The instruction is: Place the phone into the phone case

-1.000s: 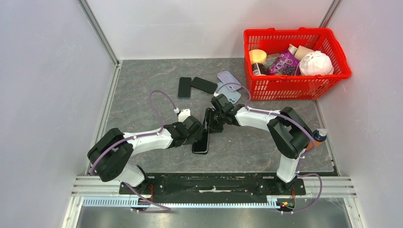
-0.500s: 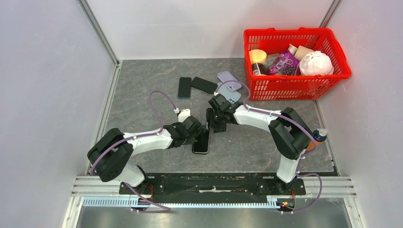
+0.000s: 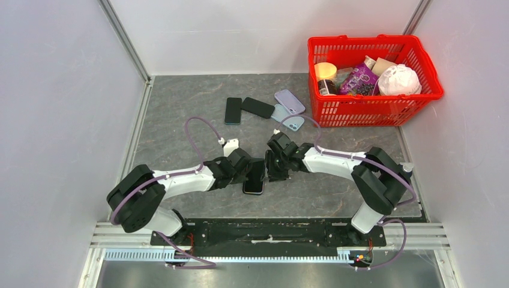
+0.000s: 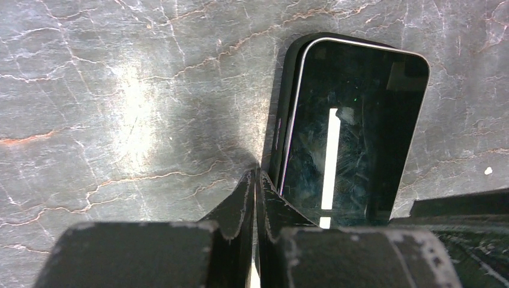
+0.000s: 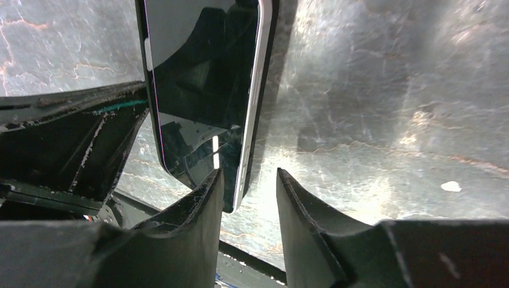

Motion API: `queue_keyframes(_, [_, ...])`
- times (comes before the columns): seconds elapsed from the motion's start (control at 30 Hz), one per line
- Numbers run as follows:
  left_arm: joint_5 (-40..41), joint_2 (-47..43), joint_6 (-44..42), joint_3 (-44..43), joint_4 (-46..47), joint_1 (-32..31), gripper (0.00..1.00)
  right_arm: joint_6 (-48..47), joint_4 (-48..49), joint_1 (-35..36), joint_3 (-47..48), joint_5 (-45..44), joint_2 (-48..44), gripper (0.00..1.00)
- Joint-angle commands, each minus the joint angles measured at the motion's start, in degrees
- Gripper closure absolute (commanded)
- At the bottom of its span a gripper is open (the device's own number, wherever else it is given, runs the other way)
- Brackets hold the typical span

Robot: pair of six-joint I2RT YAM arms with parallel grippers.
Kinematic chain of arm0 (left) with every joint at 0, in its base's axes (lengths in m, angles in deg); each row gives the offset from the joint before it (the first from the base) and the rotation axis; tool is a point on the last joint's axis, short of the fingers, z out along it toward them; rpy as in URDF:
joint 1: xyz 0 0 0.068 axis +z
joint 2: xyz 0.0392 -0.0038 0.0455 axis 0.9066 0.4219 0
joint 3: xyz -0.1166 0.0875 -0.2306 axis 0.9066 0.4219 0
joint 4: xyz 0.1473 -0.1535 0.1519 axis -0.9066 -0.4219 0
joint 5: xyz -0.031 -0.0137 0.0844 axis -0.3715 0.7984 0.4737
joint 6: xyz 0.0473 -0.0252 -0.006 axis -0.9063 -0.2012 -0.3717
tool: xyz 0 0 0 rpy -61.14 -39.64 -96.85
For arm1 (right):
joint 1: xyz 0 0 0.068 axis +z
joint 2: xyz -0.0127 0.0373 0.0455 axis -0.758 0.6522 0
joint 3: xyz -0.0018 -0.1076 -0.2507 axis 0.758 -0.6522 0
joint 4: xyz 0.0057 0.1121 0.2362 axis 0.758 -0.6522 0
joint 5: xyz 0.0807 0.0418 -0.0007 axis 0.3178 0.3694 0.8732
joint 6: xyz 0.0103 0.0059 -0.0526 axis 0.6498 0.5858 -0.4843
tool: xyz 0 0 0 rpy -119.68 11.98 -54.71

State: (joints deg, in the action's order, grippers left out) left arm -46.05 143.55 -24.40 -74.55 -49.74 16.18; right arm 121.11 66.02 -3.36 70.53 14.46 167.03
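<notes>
A dark phone (image 3: 254, 180) lies on the grey table (image 3: 180, 108), sitting in a black phone case whose rim (image 4: 289, 84) shows along its left side. My left gripper (image 3: 245, 170) is shut and empty. In the left wrist view its tips (image 4: 257, 174) touch the case's left edge beside the phone (image 4: 360, 120). My right gripper (image 3: 271, 168) is open at the phone's right side. In the right wrist view the gripper (image 5: 248, 175) straddles the phone's (image 5: 204, 72) near corner and right edge, where the case's rim (image 5: 271, 60) shows.
Two more dark phones (image 3: 233, 110) (image 3: 258, 107) and a lilac and a light-blue one lie at the back. A red basket (image 3: 372, 113) of groceries stands back right. An orange bottle (image 3: 406, 170) stands by the right arm.
My right gripper has moved nearer, from the phone's far end to its right side. The left arm shifted slightly. The phone has stayed in place.
</notes>
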Motion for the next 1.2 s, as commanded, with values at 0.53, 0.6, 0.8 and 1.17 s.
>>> queue_keyframes(0.53, [-5.3,1.4,1.3,1.3,2.0,-0.1,0.93,1.9,4.2,4.7,5.0,-0.3,6.2,0.85])
queue_keyframes(0.6, [-5.4,1.5,1.5,1.2,2.2,-0.2,0.94,2.0,4.7,5.3,5.2,0.3,7.2,0.85])
queue_keyframes(0.8, [-5.3,1.2,1.7,1.3,2.2,-0.2,0.94,-0.8,1.2,6.3,5.4,-2.1,7.3,0.8])
queue_keyframes(1.17, [-6.4,-1.5,2.9,4.1,2.1,-0.2,0.92,-5.4,-10.8,5.9,3.9,-2.2,-5.6,0.53])
